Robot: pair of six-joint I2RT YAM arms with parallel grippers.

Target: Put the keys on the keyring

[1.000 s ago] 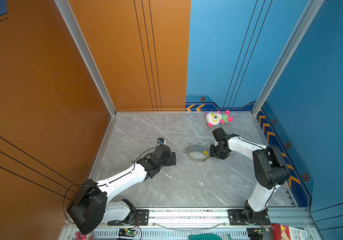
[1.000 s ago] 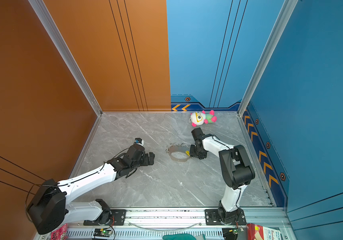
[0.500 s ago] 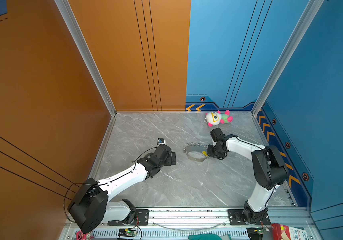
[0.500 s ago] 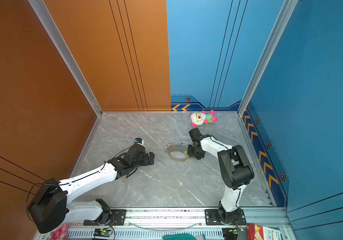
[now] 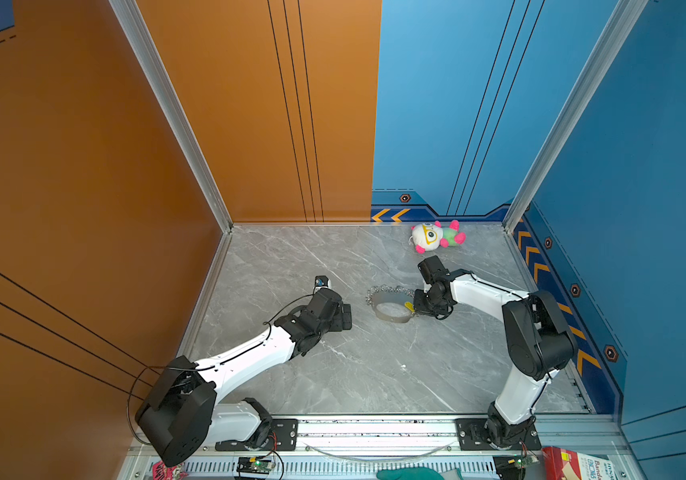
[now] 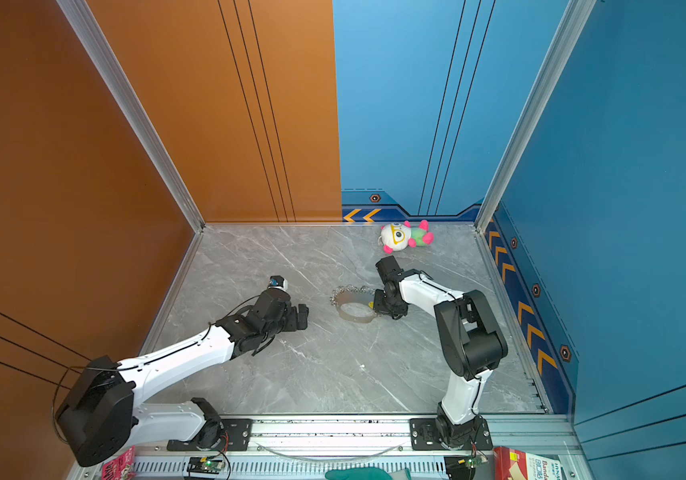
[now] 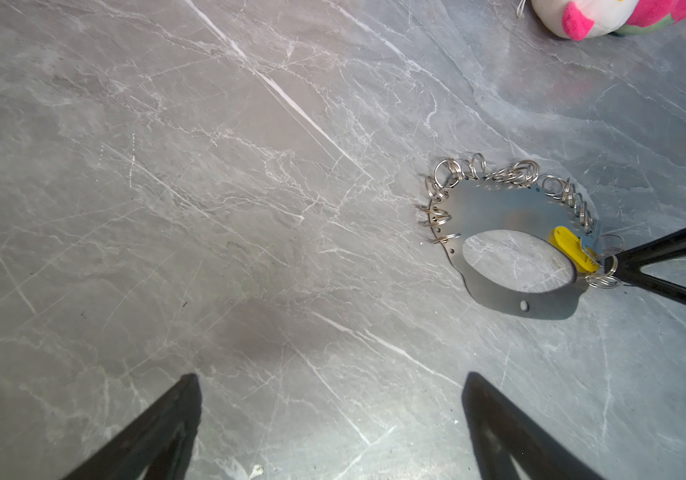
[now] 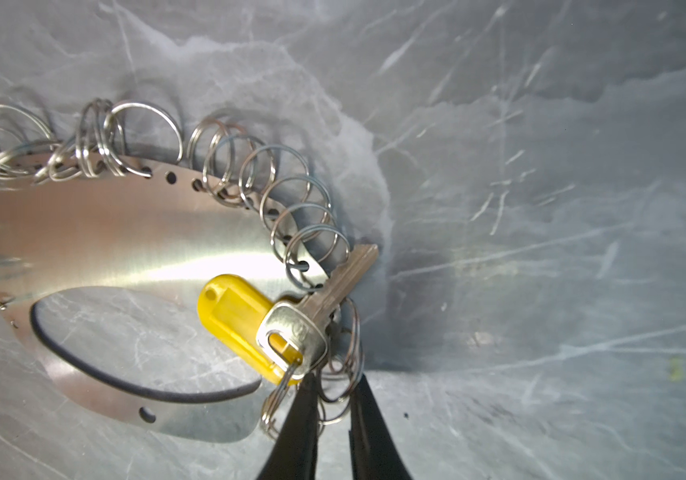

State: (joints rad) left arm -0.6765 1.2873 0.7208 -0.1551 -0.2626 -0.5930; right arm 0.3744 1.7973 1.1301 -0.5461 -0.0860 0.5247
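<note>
In both top views the keyring (image 5: 389, 299) (image 6: 353, 300) is lying flat on the grey marble table (image 5: 374, 374) (image 6: 333, 374), a little right of the middle. The right gripper (image 5: 416, 309) (image 6: 377, 309) is reaching down to the keyring's right edge, and its own body is hiding its fingertips. The yellow key (image 5: 409, 306) (image 6: 371, 305) is showing only as a yellow speck just beside it. The left gripper (image 5: 347, 318) (image 6: 303, 318) is sitting low over the table, apart from the keyring's left side. A plush toy (image 5: 432, 237) (image 6: 401, 237) is lying by the back wall.

In the left wrist view only the tips of the left gripper (image 7: 331, 376) are entering the frame. They are standing wide apart with bare table between them. Beyond them the keyring (image 7: 499, 208) is lying with the yellow key (image 7: 569, 245) across its rim, the key's blade hidden. One dark finger (image 7: 634, 266) of the right gripper is touching the wire rings (image 7: 603, 278) there, and the frame is cutting off the rest. The plush toy (image 7: 582, 16) is also being cut off.

In the right wrist view the yellow key (image 8: 237, 316) is resting on the keyring (image 8: 125, 232), its silver blade running among the wire rings (image 8: 312, 249) at the rim. The right gripper (image 8: 335, 386) is standing nearly closed, with several rings in the thin gap. Whether it is actually pinching one is hard to tell. The keyring's far side is blurring and running out of frame.
</note>
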